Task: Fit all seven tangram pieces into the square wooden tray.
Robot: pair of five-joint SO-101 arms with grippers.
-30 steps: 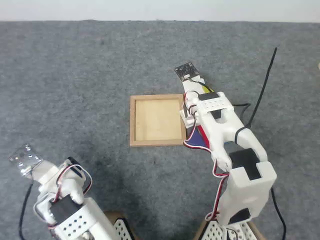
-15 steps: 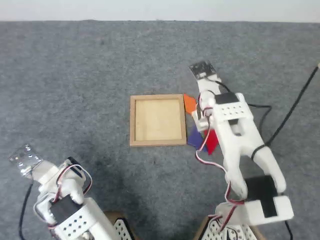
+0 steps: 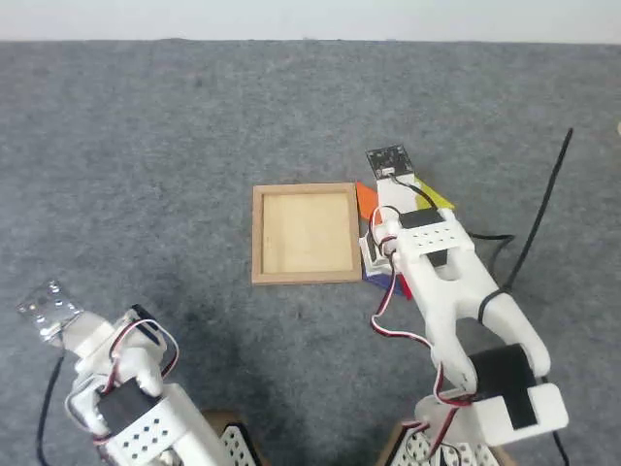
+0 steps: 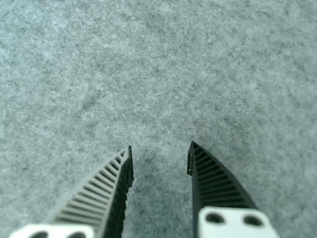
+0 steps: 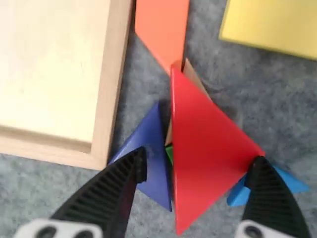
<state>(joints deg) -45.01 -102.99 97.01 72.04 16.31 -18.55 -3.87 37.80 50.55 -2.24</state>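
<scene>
- Across the tabletop (image 3: 146,146), a grey carpet-like covering runs to a pale wall (image 3: 291,19) at the 12 o'clock edge.
- Square wooden tray (image 3: 257,233) lies flat near centre, its pale floor showing.
- At the tray's 3 o'clock side: orange piece (image 3: 366,200) just beside the rim, and yellow piece (image 3: 434,197) farther out.
- Red triangle (image 5: 203,144) lies atop the pile, overlapping a dark blue piece (image 5: 151,153) and a light blue piece (image 5: 286,182).
- Right tool (image 5: 198,163) hangs over that pile, jaws parted to either side of the red triangle.
- Left tool (image 4: 159,153) sits at 7 o'clock, well apart from the tray, jaws parted over bare covering.
</scene>
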